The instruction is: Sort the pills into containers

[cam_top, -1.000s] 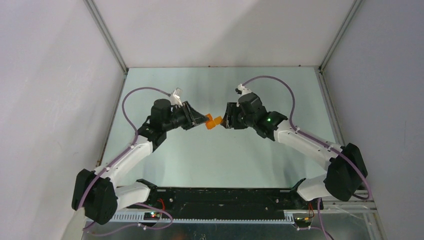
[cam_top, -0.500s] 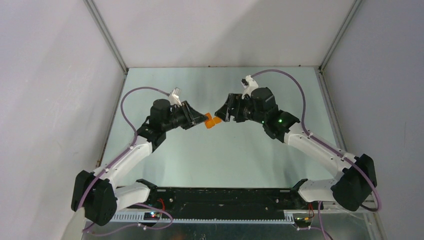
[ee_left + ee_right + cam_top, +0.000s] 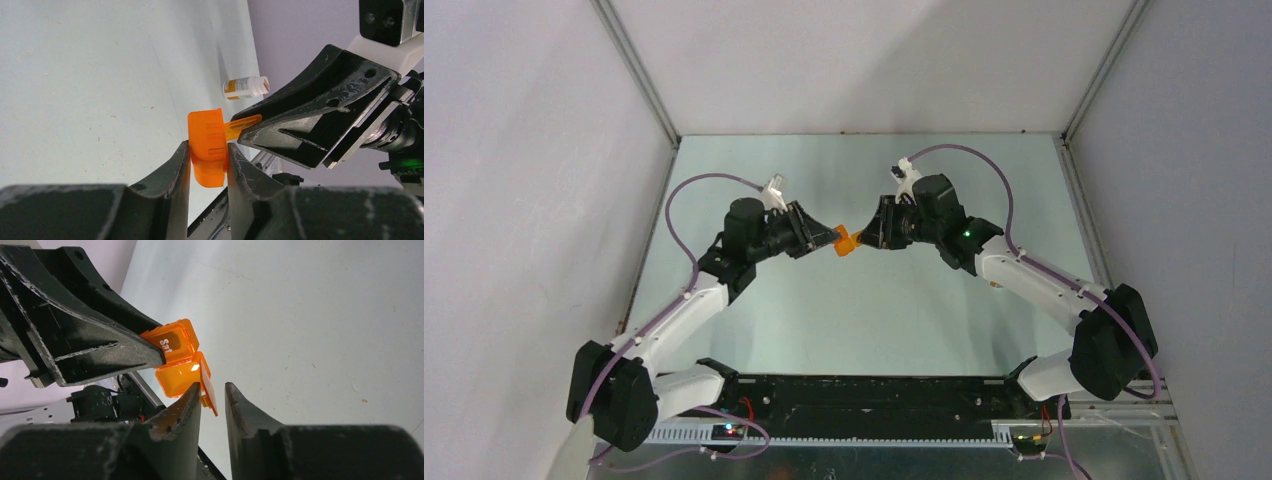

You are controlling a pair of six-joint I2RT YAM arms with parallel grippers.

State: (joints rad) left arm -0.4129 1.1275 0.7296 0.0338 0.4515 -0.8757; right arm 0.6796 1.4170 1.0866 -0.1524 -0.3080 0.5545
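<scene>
Left wrist: orange cup (image 3: 206,137) tight in left hand (image 3: 208,150), lid (image 3: 235,128) between right fingers (image 3: 251,134).

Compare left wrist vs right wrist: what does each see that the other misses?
Left wrist only: a white pill bottle lying on its side, further back. Right wrist only: "Sat" lettering on the orange container, and its thin flap sitting between the right fingers; whether it is clamped is unclear. Both: that container, pinched by the left fingers, with the right fingers at it.
</scene>
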